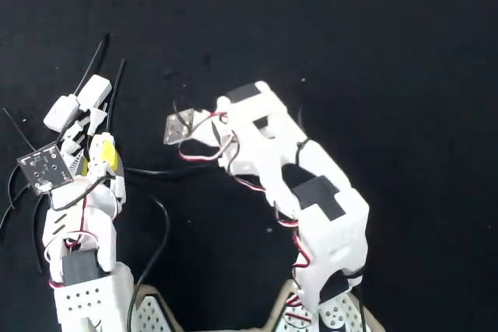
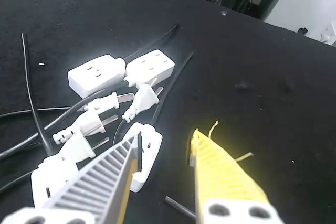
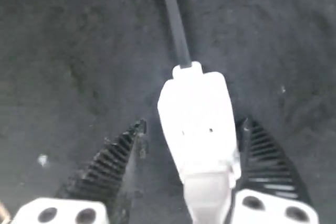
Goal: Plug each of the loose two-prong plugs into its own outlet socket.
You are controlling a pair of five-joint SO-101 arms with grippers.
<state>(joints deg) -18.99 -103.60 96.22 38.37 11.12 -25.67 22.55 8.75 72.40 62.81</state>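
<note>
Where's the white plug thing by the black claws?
In the right wrist view, the white plug piece sits between the right gripper's open fingers, the black table behind it and its black cord leading away from the gripper.

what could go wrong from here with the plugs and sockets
1. The white connector sits off-centre between the right jaws, near one and apart from the other; closing may twist it instead of gripping squarely.
2. The loose plugs and outlet sockets ahead of the open left jaws lie crowded among black cords; a grab there may snag a cord or drag a neighbour.
</note>
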